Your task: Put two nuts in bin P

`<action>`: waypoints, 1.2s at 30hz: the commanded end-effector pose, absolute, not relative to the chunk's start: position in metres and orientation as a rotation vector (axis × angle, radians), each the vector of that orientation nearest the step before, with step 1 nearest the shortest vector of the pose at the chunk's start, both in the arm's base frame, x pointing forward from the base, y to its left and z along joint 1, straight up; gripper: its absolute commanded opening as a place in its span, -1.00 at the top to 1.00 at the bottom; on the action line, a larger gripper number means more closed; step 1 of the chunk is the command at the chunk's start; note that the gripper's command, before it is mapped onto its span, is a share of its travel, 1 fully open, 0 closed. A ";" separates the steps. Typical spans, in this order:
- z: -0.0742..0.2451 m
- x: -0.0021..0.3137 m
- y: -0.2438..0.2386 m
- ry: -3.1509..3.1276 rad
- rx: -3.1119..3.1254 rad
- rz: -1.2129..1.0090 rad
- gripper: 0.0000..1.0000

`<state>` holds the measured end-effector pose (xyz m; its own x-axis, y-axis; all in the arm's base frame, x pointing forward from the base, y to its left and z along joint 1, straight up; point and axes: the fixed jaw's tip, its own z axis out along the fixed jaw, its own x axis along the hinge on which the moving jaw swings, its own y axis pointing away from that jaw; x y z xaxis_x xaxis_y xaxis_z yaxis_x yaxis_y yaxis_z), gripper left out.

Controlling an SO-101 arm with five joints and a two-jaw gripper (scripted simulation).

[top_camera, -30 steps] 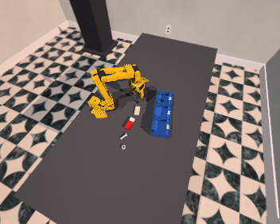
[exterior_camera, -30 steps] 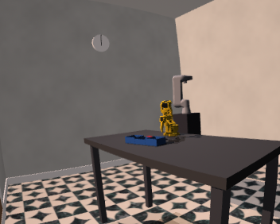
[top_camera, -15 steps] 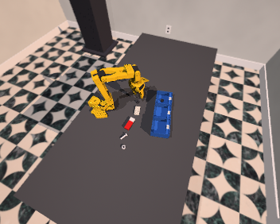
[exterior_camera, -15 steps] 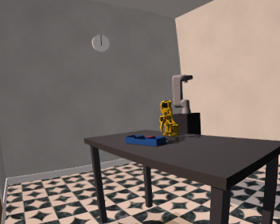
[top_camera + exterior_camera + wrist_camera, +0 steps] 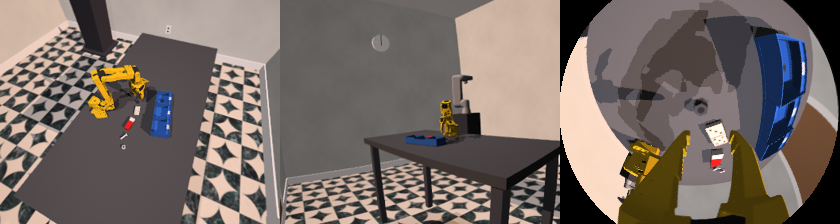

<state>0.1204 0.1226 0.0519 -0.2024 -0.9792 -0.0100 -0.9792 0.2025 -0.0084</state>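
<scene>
We are hovering the gripper [image 5: 138, 92] near the blue bin [image 5: 161, 114], fingers partly apart and gripping nothing; one nut [image 5: 123, 147] is lying in the bin, one placement remaining.

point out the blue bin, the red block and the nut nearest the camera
blue bin [image 5: 156, 128], top view, on its near left wall
red block [image 5: 129, 125], top view, on its red face
nut [image 5: 123, 147], top view, on its ring
</scene>
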 end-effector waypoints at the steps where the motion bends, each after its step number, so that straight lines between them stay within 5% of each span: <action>1: 0.051 0.122 0.126 2.385 -1.973 0.005 0.55; 36: 0.008 0.119 0.123 2.413 -1.997 0.001 0.55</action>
<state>0.1209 0.1230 0.0110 -0.2022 -0.9792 -0.0173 -0.9792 0.2025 -0.0134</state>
